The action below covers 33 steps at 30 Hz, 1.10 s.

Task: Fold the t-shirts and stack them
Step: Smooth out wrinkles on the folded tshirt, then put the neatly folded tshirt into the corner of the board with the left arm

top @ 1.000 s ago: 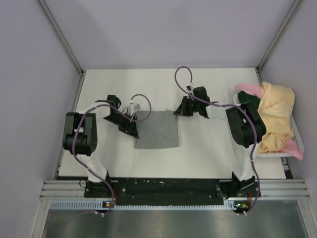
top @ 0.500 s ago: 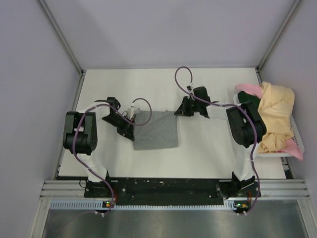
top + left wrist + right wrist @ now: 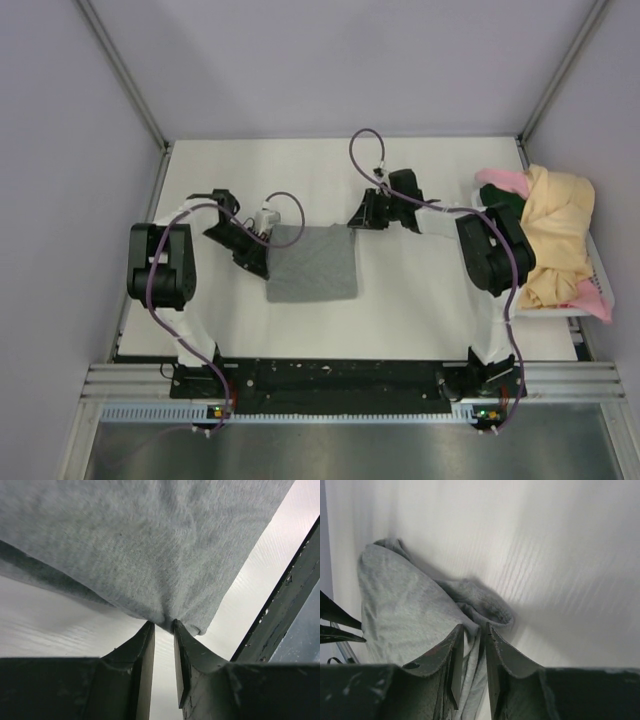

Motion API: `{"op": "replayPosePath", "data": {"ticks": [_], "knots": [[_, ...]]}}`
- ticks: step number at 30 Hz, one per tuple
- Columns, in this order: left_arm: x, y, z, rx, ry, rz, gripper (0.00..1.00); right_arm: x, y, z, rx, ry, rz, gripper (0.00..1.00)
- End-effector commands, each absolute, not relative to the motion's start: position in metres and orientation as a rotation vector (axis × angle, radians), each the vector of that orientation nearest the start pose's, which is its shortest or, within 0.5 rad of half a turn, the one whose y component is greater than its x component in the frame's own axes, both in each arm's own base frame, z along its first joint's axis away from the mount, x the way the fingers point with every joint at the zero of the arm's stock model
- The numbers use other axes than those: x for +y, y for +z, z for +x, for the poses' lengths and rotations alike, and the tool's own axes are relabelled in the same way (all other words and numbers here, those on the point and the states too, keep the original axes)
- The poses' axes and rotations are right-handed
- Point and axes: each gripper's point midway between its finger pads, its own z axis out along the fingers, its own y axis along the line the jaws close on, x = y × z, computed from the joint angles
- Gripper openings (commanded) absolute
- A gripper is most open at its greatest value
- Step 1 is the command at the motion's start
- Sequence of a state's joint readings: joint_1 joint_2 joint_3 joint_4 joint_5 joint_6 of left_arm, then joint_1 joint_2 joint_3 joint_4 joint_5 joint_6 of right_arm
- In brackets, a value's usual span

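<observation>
The heather grey t-shirt (image 3: 312, 264) lies folded into a rough square on the white table, left of centre. My left gripper (image 3: 264, 264) is slightly open at its left edge; the left wrist view shows the fingertips parted at the hem (image 3: 164, 624) with the cloth spreading away above them. My right gripper (image 3: 353, 222) is slightly open at the shirt's far right corner; the right wrist view shows bunched grey cloth (image 3: 473, 611) between the jaws. A pile of the pale yellow t-shirt (image 3: 558, 228), the pink t-shirt (image 3: 503, 181) and the dark green t-shirt (image 3: 506, 204) sits at the right edge.
The pile rests on a white tray (image 3: 585, 310) at the table's right side. Metal frame posts stand at the far left corner (image 3: 160, 140) and the far right corner (image 3: 522, 140). A black rail (image 3: 280, 615) crosses the right of the left wrist view.
The left gripper has drawn the shirt's left edge a little to the left. The right gripper has shifted slightly away and left with its corner.
</observation>
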<state>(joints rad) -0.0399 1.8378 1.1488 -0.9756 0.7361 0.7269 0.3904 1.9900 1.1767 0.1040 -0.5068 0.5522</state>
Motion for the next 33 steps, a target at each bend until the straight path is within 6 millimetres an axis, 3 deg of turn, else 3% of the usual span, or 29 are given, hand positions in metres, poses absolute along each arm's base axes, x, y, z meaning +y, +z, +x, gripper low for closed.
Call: {"op": "replayPosePath", "data": {"ticks": [1,6,9,12,16,19,21,23,25,27,31,33], "knots": [[-0.109,0.07,0.284,2.526,-1.042,1.002,0.35,0.293,0.086,0.432,2.279,1.067,-0.173,0.27],[-0.106,0.095,0.303,2.479,-1.021,0.986,0.42,0.281,0.099,0.43,2.285,0.98,-0.217,0.35],[-0.111,0.1,0.329,2.466,-0.998,0.876,0.48,0.281,0.097,0.42,2.305,0.974,-0.206,0.36],[-0.112,0.092,0.36,2.463,-0.943,0.777,0.52,0.284,0.08,0.41,2.365,0.945,-0.217,0.41],[-0.112,0.074,0.385,2.491,-0.878,0.746,0.57,0.289,0.062,0.407,2.4,0.97,-0.21,0.45],[-0.11,0.06,0.399,2.526,-0.861,0.703,0.6,0.294,0.057,0.415,2.404,0.988,-0.209,0.31],[-0.113,0.055,0.405,2.532,-0.881,0.682,0.53,0.295,0.051,0.422,2.412,0.98,-0.19,0.16],[-0.111,0.051,0.413,2.536,-0.861,0.656,0.28,0.292,0.047,0.427,2.425,0.971,-0.14,0.04],[-0.107,0.047,0.422,2.538,-0.803,0.635,0.11,0.289,0.047,0.437,2.408,0.972,-0.098,0.0],[-0.101,0.043,0.431,2.547,-0.746,0.614,0.01,0.288,0.048,0.444,2.397,0.956,-0.087,0.0],[-0.097,0.04,0.443,2.555,-0.703,0.594,0.0,0.287,0.042,0.453,2.421,0.913,-0.066,0.0],[-0.096,0.042,0.447,2.551,-0.689,0.587,0.1,0.283,0.039,0.456,2.439,0.886,-0.05,0.06]]}}
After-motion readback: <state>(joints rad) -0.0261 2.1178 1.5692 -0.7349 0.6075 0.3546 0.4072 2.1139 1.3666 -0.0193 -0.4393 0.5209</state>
